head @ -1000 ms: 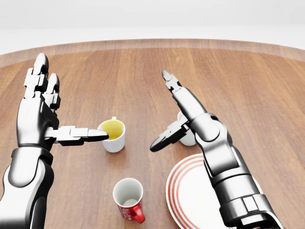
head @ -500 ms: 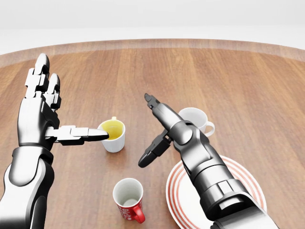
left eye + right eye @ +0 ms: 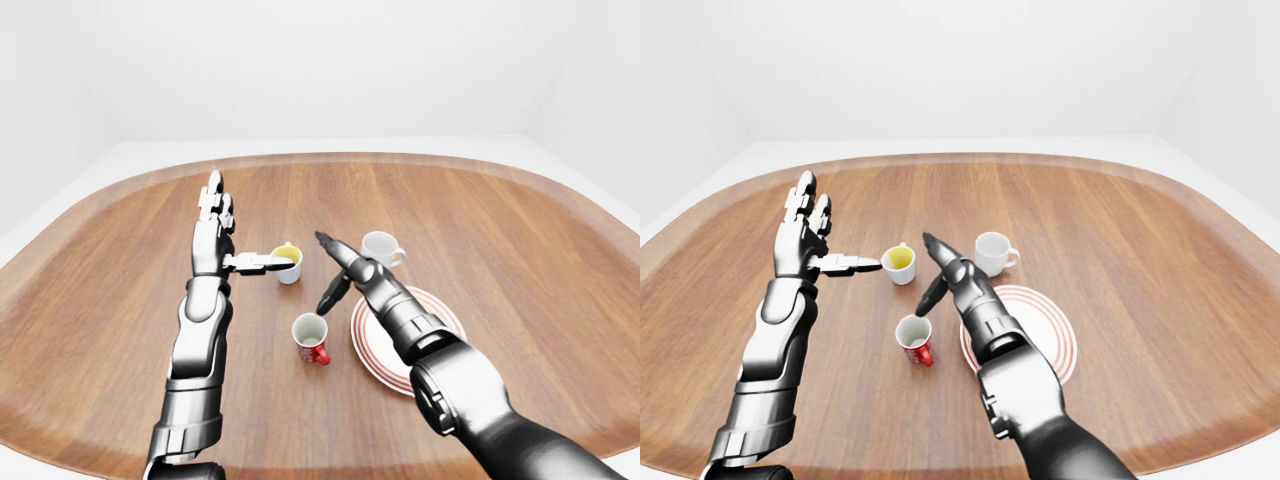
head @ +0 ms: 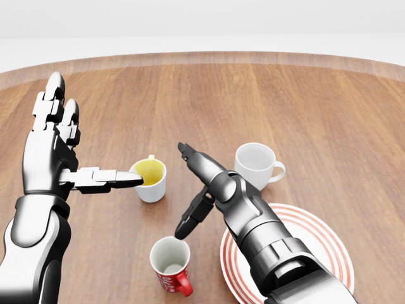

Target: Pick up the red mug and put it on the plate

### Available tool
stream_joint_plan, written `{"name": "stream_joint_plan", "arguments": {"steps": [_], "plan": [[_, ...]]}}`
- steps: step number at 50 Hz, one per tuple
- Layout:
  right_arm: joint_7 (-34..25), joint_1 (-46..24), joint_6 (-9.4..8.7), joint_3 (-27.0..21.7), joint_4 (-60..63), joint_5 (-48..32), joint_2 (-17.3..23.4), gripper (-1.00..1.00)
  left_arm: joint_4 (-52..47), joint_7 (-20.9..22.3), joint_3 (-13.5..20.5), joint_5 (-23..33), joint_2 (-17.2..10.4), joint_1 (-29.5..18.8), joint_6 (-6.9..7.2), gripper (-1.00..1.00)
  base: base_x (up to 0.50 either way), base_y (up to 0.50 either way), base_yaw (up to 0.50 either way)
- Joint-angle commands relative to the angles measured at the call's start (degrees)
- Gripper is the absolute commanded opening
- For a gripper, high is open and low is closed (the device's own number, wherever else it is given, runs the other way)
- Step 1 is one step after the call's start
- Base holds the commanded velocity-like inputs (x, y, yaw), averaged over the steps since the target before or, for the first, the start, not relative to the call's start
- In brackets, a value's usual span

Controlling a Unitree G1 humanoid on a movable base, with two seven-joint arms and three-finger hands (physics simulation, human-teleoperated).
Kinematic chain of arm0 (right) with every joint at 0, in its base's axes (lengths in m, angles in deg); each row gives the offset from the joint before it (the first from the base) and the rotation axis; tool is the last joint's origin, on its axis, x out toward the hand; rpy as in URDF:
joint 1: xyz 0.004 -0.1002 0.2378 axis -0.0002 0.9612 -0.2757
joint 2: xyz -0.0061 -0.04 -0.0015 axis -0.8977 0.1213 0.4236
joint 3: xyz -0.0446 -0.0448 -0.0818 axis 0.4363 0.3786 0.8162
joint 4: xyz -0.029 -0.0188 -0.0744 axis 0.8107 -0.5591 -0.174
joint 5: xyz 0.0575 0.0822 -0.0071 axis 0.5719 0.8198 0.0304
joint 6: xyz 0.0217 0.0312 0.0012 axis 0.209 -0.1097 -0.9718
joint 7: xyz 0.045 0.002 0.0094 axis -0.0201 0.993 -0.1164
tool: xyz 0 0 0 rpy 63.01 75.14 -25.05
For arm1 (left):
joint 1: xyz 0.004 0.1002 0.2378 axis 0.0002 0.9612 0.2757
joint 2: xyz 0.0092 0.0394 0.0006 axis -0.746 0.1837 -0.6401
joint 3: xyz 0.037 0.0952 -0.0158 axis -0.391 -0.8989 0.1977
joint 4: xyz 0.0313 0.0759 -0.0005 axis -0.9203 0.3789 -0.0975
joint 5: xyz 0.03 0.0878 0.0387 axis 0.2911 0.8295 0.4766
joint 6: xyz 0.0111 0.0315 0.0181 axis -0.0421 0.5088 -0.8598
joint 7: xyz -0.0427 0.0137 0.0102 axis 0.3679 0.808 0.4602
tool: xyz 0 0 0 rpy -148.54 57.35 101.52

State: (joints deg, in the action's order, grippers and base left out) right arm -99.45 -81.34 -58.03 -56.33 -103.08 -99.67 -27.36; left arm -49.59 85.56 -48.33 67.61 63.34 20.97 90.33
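Right arm: reaches up the head view from the bottom right, crossing over the plate (image 4: pixel 319 235), forearm angled toward the upper left.
Right hand (image 4: pixel 201 190): above the desk (image 4: pixel 190 101), between the yellow-filled mug (image 4: pixel 150 179) and the white mug (image 4: pixel 256 164); it holds nothing.
Right fingers (image 4: pixel 186 154): spread wide; two point up-left, the thumb hangs down with its tip just above the red mug's rim, contact cannot be told.
Left arm: rises along the left edge of the head view, forearm upright.
Left hand (image 4: pixel 49 149): palm flat and raised, empty.
Left fingers (image 4: pixel 54 88): straight, pointing up; the thumb juts right, its tip at the yellow-filled mug's rim.
Red mug (image 4: pixel 171 265): upright on the desk near the bottom of the head view, just left of the plate, handle to the lower right, free of any grasp.
Plate: red-ringed, bare where visible.
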Motion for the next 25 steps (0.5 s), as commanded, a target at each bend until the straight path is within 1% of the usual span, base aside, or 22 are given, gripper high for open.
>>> {"name": "stream_joint_plan", "arguments": {"steps": [1,18,25], "plan": [[0.64,0.13,0.0,0.3,-3.05,-1.52,-1.63,1.0,0.51,0.07,0.17,-0.23,-0.18,0.01,0.0,1.0,0.0,0.0,0.0],[1.29,2.17,0.53,0.9,-5.82,-4.2,-3.99,1.0,-0.13,0.06,0.15,-0.35,-0.16,0.33,0.0,1.0,0.0,0.0,0.0],[1.29,2.02,0.29,0.75,-6.16,-4.61,-4.54,1.0,0.57,0.09,0.16,-0.33,-0.11,0.32,0.0,1.0,0.0,0.0,0.0]]}}
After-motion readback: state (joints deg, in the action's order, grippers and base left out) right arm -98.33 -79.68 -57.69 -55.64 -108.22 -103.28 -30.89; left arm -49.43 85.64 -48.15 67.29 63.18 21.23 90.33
